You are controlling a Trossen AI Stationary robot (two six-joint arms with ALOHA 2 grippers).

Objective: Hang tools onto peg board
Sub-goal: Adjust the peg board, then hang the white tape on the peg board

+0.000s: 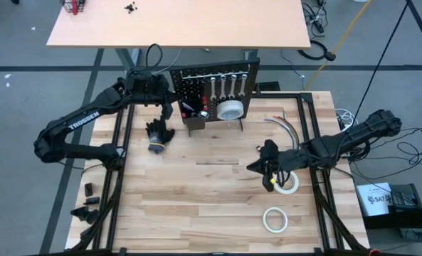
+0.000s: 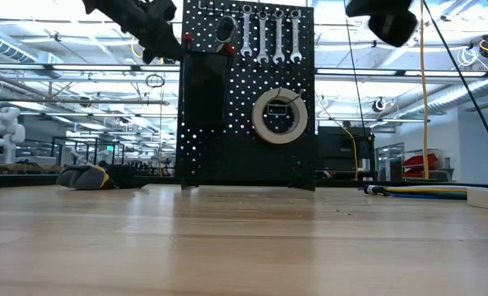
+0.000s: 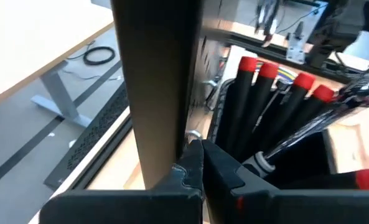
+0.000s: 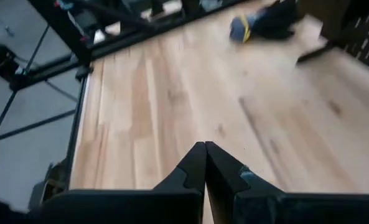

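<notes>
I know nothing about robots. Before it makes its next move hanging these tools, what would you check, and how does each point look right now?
1. Right pincer empty and free to pick: ok, shut on nothing above the table.
2. Left pincer clear of the peg board: not ok, shut and right beside the board's edge and the screwdrivers in the bin.
3. Tape rolls left to hang: ok, two lie on the table, one near the right pincer, one nearer the front.
4. Wrenches hung: ok, a row on the board.
5. One tape roll on the board: ok.
6. Free hook for the next roll: cannot tell.
</notes>
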